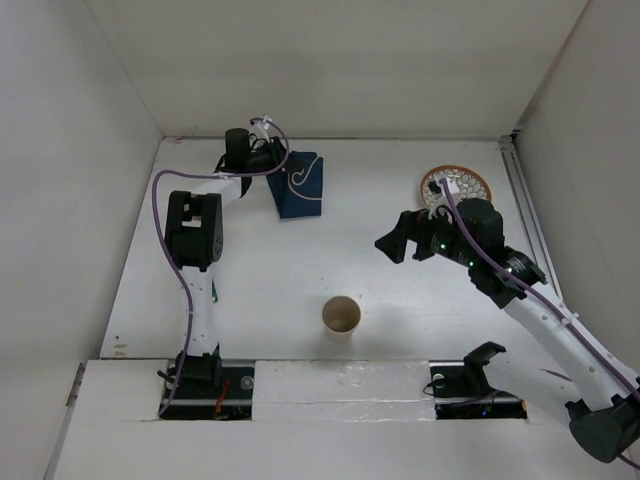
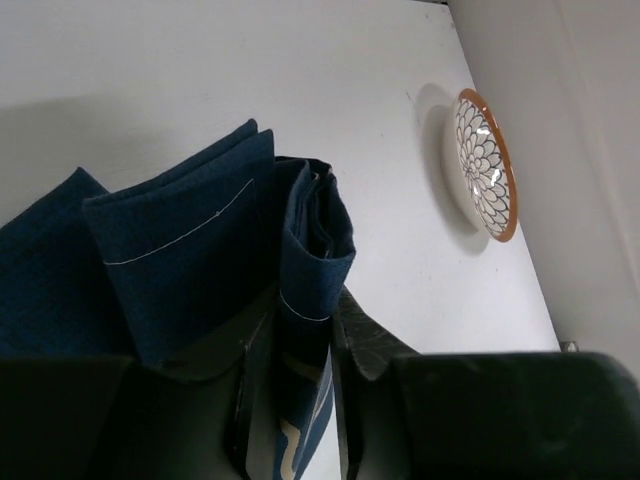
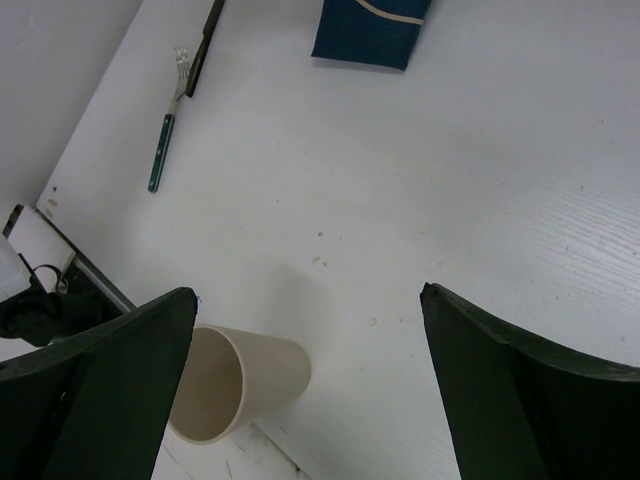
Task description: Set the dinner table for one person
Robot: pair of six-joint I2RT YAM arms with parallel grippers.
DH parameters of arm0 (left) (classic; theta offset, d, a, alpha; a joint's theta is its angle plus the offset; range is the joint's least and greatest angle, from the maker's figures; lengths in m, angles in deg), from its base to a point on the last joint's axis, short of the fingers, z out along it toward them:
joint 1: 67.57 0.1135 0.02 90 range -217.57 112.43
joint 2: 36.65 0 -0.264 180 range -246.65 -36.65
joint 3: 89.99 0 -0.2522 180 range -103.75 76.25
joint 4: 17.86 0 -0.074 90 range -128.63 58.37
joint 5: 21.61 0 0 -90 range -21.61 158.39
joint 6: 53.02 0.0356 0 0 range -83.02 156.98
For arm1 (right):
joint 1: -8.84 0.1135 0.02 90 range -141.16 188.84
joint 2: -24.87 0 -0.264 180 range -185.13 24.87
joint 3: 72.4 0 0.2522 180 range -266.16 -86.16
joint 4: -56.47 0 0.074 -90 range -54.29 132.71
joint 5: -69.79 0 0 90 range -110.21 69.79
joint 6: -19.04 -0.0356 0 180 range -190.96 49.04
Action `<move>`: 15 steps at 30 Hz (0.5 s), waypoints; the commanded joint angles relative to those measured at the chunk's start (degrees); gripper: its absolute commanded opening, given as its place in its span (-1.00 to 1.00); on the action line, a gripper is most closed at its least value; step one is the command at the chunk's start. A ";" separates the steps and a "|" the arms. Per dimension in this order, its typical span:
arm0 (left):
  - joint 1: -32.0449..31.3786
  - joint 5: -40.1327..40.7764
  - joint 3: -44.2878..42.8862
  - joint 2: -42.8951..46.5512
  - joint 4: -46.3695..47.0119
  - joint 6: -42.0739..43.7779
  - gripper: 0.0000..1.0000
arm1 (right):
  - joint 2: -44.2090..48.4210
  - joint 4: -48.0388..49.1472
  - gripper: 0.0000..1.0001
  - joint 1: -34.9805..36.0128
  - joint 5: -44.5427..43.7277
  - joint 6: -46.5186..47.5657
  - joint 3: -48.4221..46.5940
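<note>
My left gripper is at the back of the white dinner table, shut on an edge of the folded navy placemat. In the left wrist view the blue cloth is pinched between the two black fingers and bunches up above them. My right gripper is open and empty, held above the table at the right. The right wrist view shows its gripper wide open, above and beside a beige cup. The cup stands upright near the front middle.
A patterned plate with an orange rim lies at the far right, behind the right gripper, and shows in the left wrist view. A green-handled fork lies far left beside a dark narrow strip. White walls enclose the table.
</note>
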State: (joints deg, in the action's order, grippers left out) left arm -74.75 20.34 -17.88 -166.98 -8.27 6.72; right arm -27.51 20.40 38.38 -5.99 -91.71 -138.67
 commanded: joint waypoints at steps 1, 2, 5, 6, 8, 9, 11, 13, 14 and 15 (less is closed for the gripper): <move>-1.34 -0.81 0.44 6.48 2.40 0.38 -0.64 | 1.32 2.35 1.00 0.61 -1.30 -0.43 -1.28; -1.35 -0.81 0.44 7.35 1.53 1.68 -0.67 | 1.92 2.35 1.00 0.61 -1.30 -0.43 -1.28; -4.59 2.51 1.57 12.71 -3.99 5.90 -0.69 | 2.45 2.35 1.00 1.13 -1.91 -0.43 -1.28; -5.64 7.48 2.45 16.29 -5.41 9.22 -0.69 | 2.46 2.35 1.00 1.13 -1.91 -0.43 -1.28; -8.98 12.26 4.90 20.00 -7.00 11.62 -0.71 | 3.07 2.35 1.00 1.13 -1.91 -0.43 -0.76; -10.12 17.24 8.49 21.76 -7.01 11.63 -0.71 | 3.60 2.35 1.00 1.13 -1.91 -1.04 -0.75; -14.25 21.92 12.54 26.95 -6.48 13.11 -0.71 | 4.21 1.74 1.00 1.66 -2.44 -1.04 -0.14; -17.94 31.82 18.26 30.81 -6.48 14.43 -0.66 | 5.01 1.74 1.00 1.66 -2.44 -1.57 0.47; -21.70 34.49 19.76 31.70 -6.48 15.31 -0.60 | 5.70 1.74 1.00 1.66 -3.05 -2.09 0.48; -23.48 36.87 20.90 31.71 -6.48 16.45 -0.47 | 5.71 1.74 1.00 2.18 -3.06 -2.10 0.48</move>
State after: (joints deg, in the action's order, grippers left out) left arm -93.72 44.79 -0.81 -137.64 -15.05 18.54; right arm -23.27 20.36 39.47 -7.85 -92.87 -138.47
